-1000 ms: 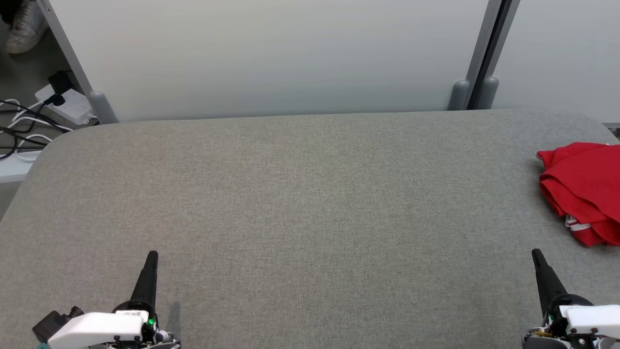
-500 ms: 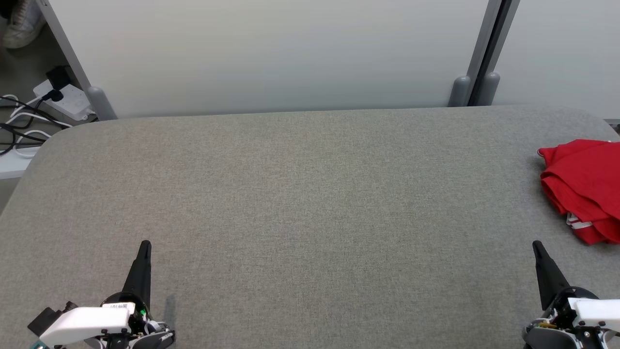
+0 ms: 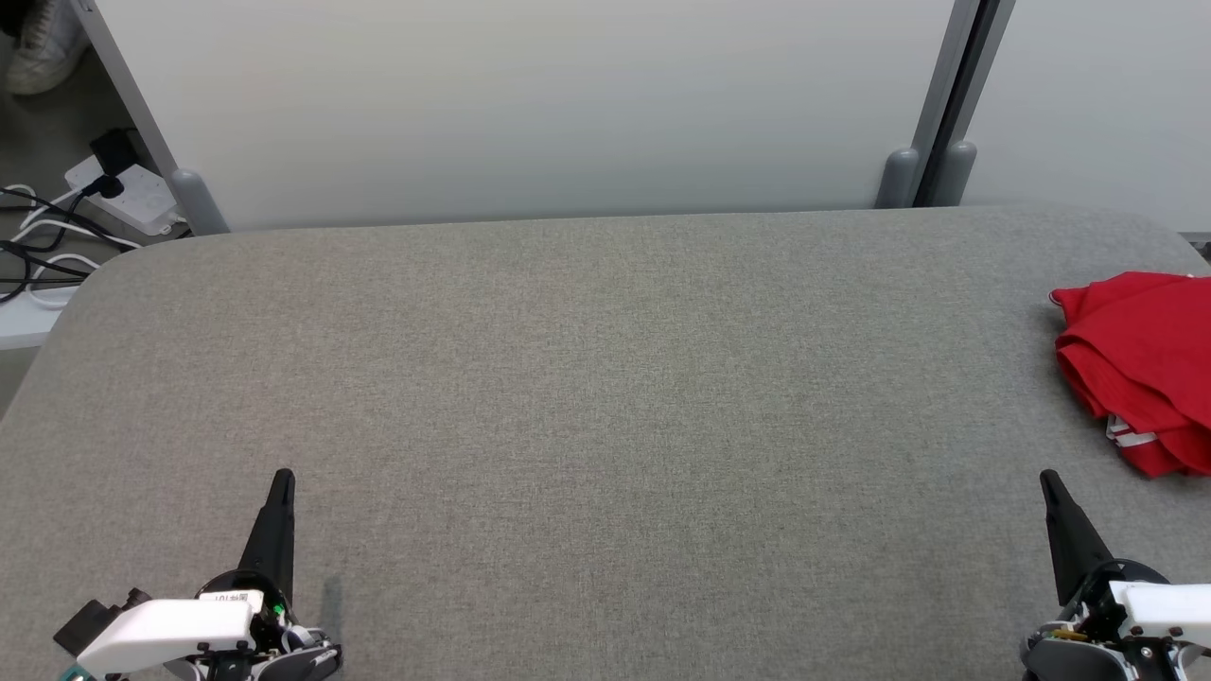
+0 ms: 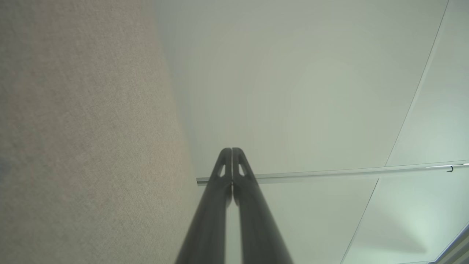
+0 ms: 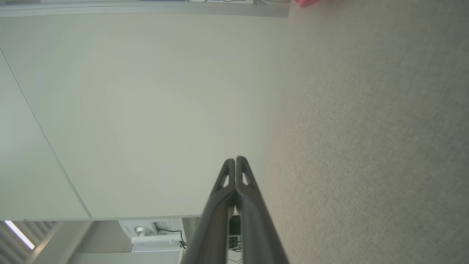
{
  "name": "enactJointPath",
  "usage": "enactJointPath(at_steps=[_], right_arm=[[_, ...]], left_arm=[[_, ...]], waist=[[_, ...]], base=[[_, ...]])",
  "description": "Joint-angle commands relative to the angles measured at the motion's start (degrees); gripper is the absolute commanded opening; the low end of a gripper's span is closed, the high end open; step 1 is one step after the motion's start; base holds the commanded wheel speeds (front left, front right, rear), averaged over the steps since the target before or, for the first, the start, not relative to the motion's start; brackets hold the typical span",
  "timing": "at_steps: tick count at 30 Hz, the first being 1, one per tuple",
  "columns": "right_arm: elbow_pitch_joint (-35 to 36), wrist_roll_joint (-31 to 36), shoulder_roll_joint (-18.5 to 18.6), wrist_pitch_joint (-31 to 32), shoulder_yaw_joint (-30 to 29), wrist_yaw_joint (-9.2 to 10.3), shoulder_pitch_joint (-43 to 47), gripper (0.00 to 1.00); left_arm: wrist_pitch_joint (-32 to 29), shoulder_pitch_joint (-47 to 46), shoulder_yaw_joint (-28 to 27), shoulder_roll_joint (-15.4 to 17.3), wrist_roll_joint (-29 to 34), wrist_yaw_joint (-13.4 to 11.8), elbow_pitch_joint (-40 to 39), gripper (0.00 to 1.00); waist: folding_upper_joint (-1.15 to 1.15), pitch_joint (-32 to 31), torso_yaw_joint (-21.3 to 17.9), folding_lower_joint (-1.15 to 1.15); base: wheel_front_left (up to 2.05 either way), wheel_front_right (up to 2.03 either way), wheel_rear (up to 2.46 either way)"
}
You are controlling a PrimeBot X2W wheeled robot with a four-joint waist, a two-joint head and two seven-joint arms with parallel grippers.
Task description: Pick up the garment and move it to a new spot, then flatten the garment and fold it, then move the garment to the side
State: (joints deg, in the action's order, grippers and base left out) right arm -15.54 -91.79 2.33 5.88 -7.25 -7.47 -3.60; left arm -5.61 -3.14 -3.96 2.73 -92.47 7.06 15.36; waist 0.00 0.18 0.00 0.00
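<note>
At the table's (image 3: 605,378) right edge, the garment (image 3: 1140,364) should be pinched on a thick fold; right gripper (image 3: 1046,478) and left gripper (image 3: 282,479) are closed, empty.

Lighting: soft, even light is falling over the grey tabletop (image 3: 605,397), keeping the head view bright and sharp. Shadows: a faint one is lying just beside the left gripper (image 3: 282,480). Wrist views: both are rendering hazy and pale, near fabric blurring, a bright strip (image 5: 20,234) glowing lower left.

Small white label (image 3: 232,598) on left gripper (image 3: 282,480), print illegible
</note>
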Motion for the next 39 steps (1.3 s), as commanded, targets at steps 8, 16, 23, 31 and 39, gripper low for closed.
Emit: enactJointPath(at_steps=[8,16,23,31,39], right_arm=[[1.52,-0.48,0.67,0.50,0.85,-0.02,-2.57,0.00],[1.52,-0.46,0.66,0.52,0.83,-0.02,-2.58,0.00],[1.52,-0.45,0.65,0.53,0.81,-0.02,-2.58,0.00],[1.52,-0.43,0.63,0.55,0.79,-0.02,-2.58,0.00],[1.52,-0.42,0.62,0.56,0.78,-0.02,-2.58,0.00]], left_arm=[[-0.43,-3.00,-2.00,0.58,-0.16,0.43,-1.33,0.00],[-0.48,-3.01,-2.07,0.53,-0.11,0.43,-1.33,0.00],[-0.53,-3.01,-2.12,0.49,-0.06,0.43,-1.33,0.00],[-0.57,-3.02,-2.18,0.46,-0.01,0.43,-1.33,0.00],[-0.61,-3.02,-2.23,0.42,0.03,0.43,-1.32,0.00]], waist=[[0.00,0.00,0.00,0.00],[0.00,0.00,0.00,0.00],[0.00,0.00,0.00,0.00],[0.00,0.00,0.00,0.00],[0.00,0.00,0.00,0.00]], base=[[0.00,0.00,0.00],[0.00,0.00,0.00],[0.00,0.00,0.00],[0.00,0.00,0.00],[0.00,0.00,0.00]])
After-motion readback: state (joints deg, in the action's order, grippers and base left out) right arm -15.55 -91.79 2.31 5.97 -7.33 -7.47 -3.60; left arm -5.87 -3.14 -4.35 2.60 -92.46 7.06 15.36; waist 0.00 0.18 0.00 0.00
